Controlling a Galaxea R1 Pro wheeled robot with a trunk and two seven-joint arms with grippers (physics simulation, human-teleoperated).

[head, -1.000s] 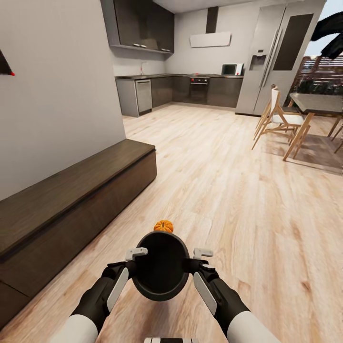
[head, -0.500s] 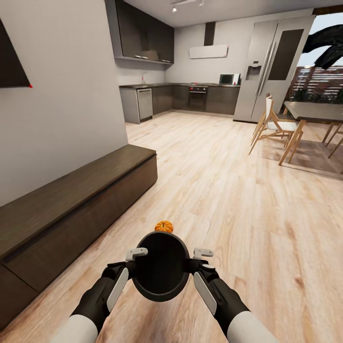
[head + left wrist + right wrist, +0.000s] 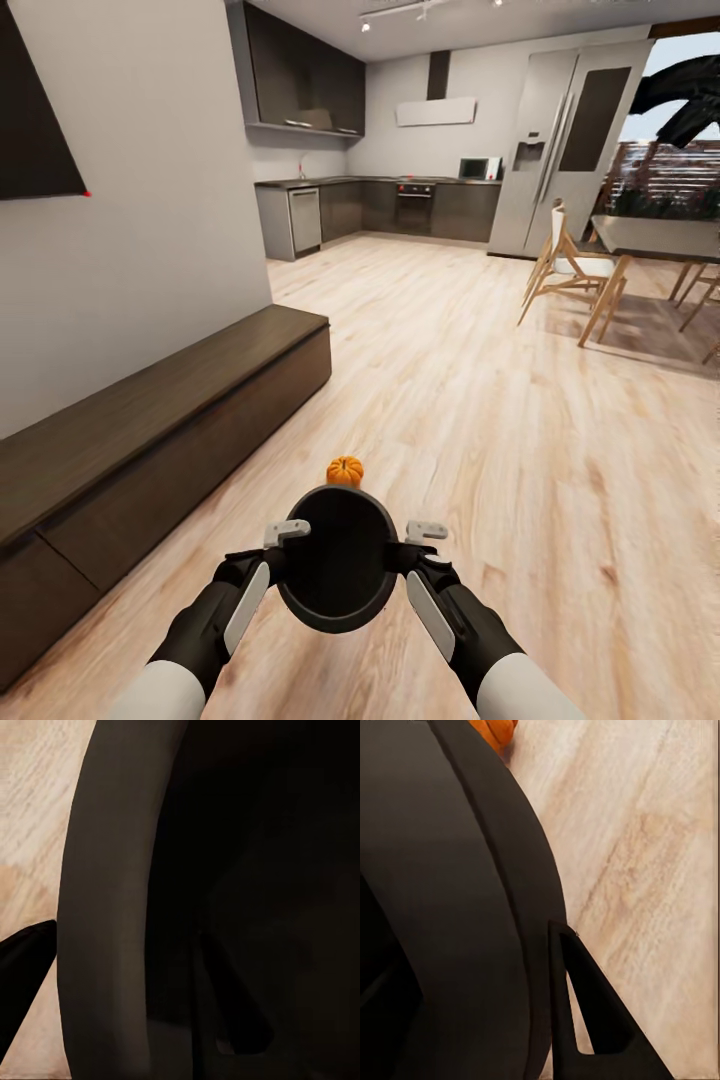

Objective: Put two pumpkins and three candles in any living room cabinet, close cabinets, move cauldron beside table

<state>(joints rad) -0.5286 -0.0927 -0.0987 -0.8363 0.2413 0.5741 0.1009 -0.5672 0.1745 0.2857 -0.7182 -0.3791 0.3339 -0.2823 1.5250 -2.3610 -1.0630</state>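
The black cauldron (image 3: 338, 565) hangs low in front of me, mouth up, held from both sides. My left gripper (image 3: 284, 548) is shut on its left rim (image 3: 112, 907), one finger inside the pot and one outside. My right gripper (image 3: 404, 548) is shut on the right rim (image 3: 502, 930) in the same way. One orange pumpkin (image 3: 345, 470) sits on the wooden floor just beyond the cauldron's far edge, and a bit of the pumpkin (image 3: 493, 730) shows in the right wrist view. The long dark-brown cabinet (image 3: 150, 420) runs along the left wall with its fronts shut. No candles are in view.
A dining table (image 3: 655, 238) with wooden chairs (image 3: 565, 265) stands at the far right. The grey kitchen units (image 3: 380, 205) and a tall fridge (image 3: 560, 140) line the back. A dark screen (image 3: 35, 120) hangs on the left wall. Open wooden floor (image 3: 480, 420) stretches ahead.
The whole view has shifted, showing more ceiling and more of the wall screen: the camera moved. Both grippers keep the same hold on the cauldron.
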